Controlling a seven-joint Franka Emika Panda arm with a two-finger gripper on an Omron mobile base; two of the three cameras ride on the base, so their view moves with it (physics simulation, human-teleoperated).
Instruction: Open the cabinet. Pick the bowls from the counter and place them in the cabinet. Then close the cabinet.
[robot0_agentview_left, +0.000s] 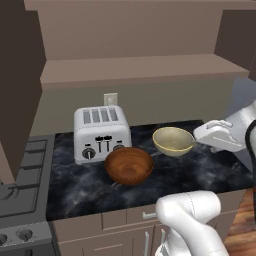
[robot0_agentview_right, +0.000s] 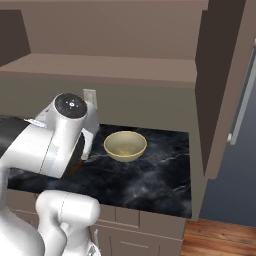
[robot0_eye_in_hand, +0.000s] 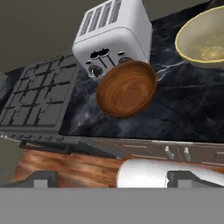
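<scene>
Bowls sit on the black counter (robot0_agentview_left: 200, 175), the reddish-brown one (robot0_agentview_left: 129, 165) just in front of the silver toaster (robot0_agentview_left: 101, 132) and the cream one (robot0_agentview_left: 173, 140) to its right, while the gripper (robot0_eye_in_hand: 111, 178) hangs wide open, empty, before the open cabinet (robot0_agentview_left: 140, 70).

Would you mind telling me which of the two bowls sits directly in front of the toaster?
The reddish-brown wooden bowl; it sits just before the silver toaster, whereas the cream-yellow bowl rests off to the toaster's right.

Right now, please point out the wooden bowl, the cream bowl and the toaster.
wooden bowl (robot0_agentview_left: 129, 165), left base view, inner hollow.
cream bowl (robot0_agentview_right: 125, 145), right base view, inside.
toaster (robot0_agentview_left: 101, 134), left base view, front face.
</scene>
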